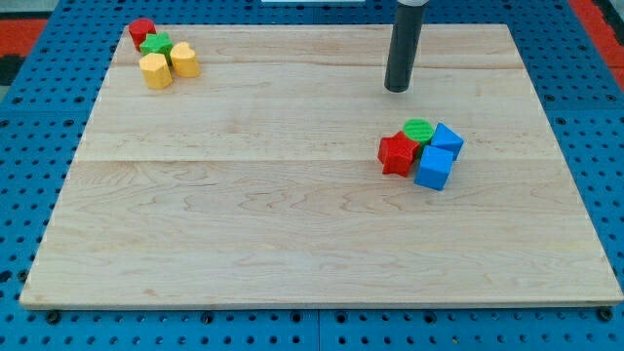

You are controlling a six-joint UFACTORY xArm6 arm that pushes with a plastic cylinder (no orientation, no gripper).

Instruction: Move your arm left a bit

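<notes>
My tip (397,88) rests on the wooden board (244,214) near the view's top, right of centre. Just below it, apart from it, sits a tight cluster: a green cylinder (418,130), a red star-shaped block (397,155), a blue block (448,140) and a blue cube (434,168). At the view's top left is a second cluster: a red block (142,32), a green star-shaped block (156,46), a yellow block (184,60) and a yellow block (155,71). The tip touches no block.
The board lies on a blue perforated table (39,117). A red area (29,24) shows at the top left corner beyond the board.
</notes>
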